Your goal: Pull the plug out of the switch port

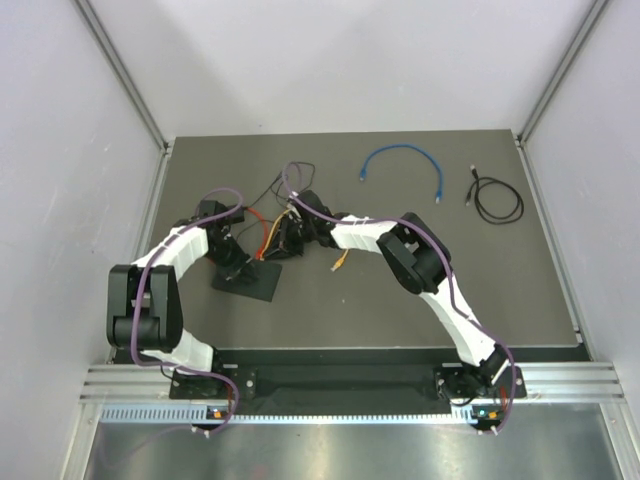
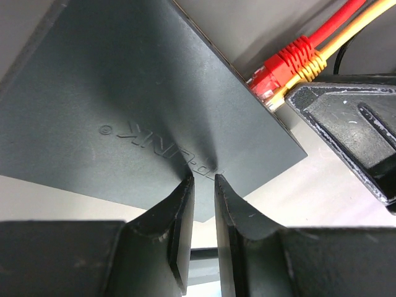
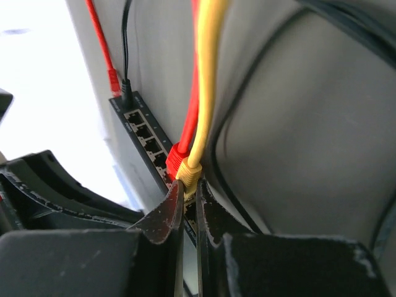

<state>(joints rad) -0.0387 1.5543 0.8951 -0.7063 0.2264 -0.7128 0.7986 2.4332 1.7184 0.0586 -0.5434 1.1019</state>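
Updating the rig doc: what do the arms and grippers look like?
Both the left arm and right arm have white shells, black joints and a purple cable alongside. The left gripper and right gripper have scuffed matte-black tapered fingers.

The switch (image 1: 248,280) is tilted up on the table (image 1: 480,300), left of centre. My left gripper (image 2: 203,180) rests on its top by one edge. My right gripper (image 3: 189,185) pinches the plug (image 3: 189,173) at the ports, a second plug (image 3: 176,154) touching beside it. Far back right lie a looped cable (image 1: 440,182) and a coiled cable (image 1: 473,185).
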